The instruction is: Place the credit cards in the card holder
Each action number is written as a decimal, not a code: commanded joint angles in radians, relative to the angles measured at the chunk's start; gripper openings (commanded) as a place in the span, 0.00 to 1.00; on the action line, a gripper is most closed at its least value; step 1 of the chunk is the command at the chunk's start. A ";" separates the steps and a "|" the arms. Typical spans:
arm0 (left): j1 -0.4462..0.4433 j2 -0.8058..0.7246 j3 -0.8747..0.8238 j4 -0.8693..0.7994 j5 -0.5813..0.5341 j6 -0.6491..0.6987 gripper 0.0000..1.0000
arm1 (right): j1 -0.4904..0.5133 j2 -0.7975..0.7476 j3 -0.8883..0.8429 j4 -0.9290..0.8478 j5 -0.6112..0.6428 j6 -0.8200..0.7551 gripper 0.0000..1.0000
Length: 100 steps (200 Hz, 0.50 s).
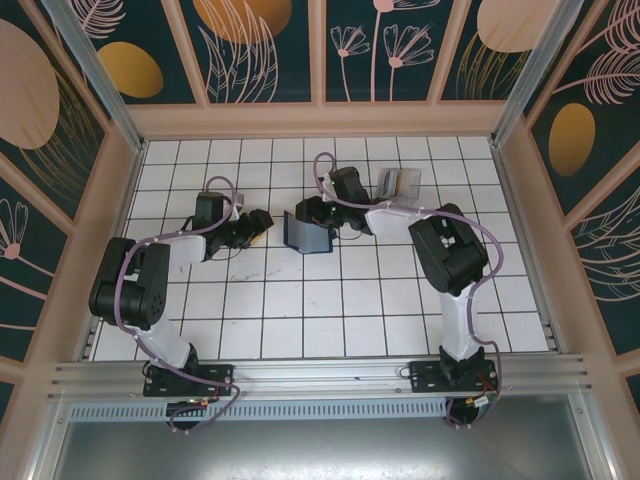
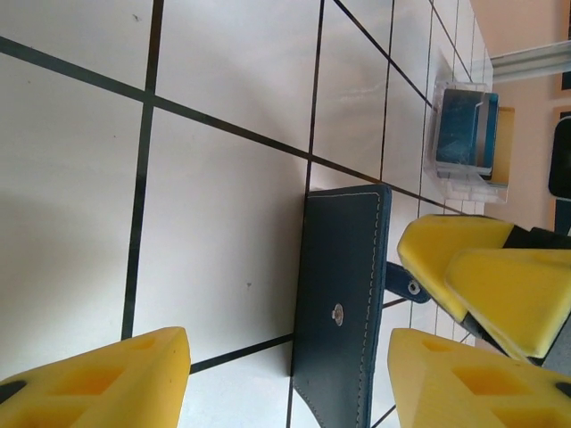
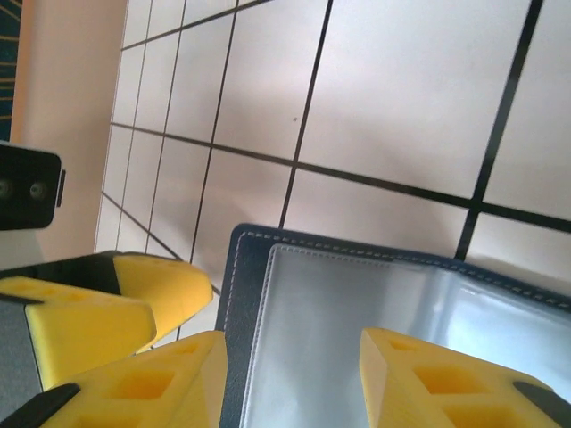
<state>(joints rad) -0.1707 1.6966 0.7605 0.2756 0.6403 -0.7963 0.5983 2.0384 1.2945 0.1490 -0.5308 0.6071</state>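
Crowded middle, open near side

Seen from above, the wallet (image 1: 308, 236) stands mid-bench (image 1: 300, 320), with the left tool (image 1: 257, 228) near at its 9 o'clock and the right tool (image 1: 305, 213) close at 12. A clear tray (image 1: 398, 182) sits farther off at 2 o'clock. From 4 to 8 o'clock the bench lies bare.

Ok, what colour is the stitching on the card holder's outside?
Pale, off-white stitching on the dark navy card holder, clearest in the left wrist view.
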 commanded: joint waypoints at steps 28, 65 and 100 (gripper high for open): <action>0.014 -0.013 -0.015 -0.005 -0.023 -0.078 0.61 | 0.088 0.071 0.102 -0.055 0.006 -0.038 0.44; 0.028 -0.020 0.002 -0.013 -0.027 -0.104 0.62 | 0.123 0.123 0.132 -0.063 0.004 -0.040 0.45; 0.028 -0.001 0.001 -0.031 -0.030 -0.080 0.63 | 0.114 0.072 0.114 -0.065 0.001 -0.056 0.46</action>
<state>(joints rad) -0.1429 1.6905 0.7406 0.2722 0.6155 -0.8848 0.7258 2.1422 1.4052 0.1005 -0.5240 0.5812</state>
